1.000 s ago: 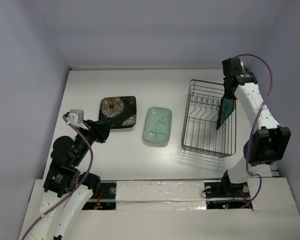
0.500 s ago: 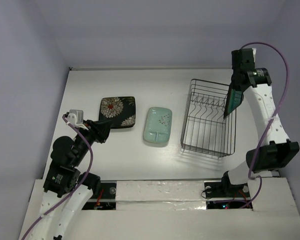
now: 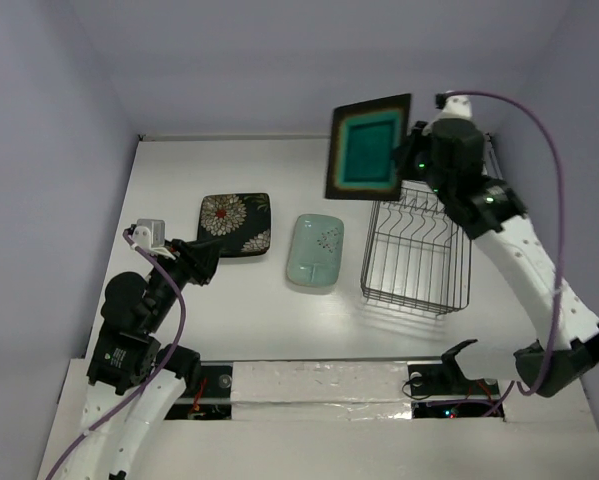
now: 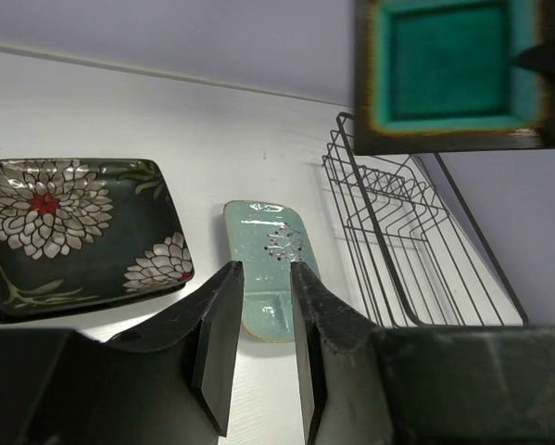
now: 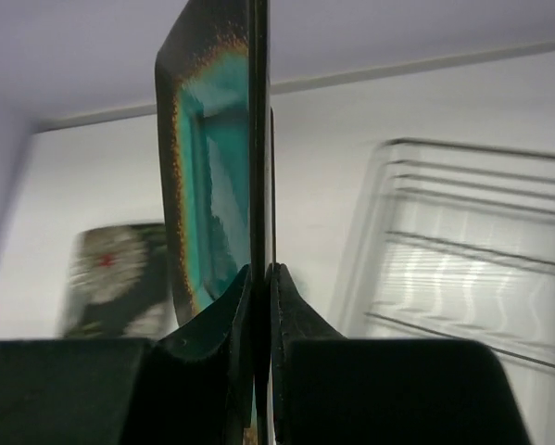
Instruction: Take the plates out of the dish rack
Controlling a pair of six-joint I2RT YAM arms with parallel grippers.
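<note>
Right tool (image 3: pixel 412 160) is clamped on one edge of the teal-centred plate (image 3: pixel 369 148), fingers (image 5: pixel 243 306) pinching its dark rim; the plate is held up in the air, off the dish rack (image 3: pixel 416 250), and in the top view sits over the rack's far left corner. Left tool (image 4: pixel 263 278) sits low near the tabletop (image 3: pixel 279 170), jaws slightly apart with nothing between them. Floral plate (image 3: pixel 236 225) and mint-green plate (image 3: pixel 315 251) lie flat side by side left of the rack.

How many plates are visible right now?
3: flowered plate at left, mint plate beside it, teal plate held aloft by the right gripper. Another may hide under the flowered one.
</note>
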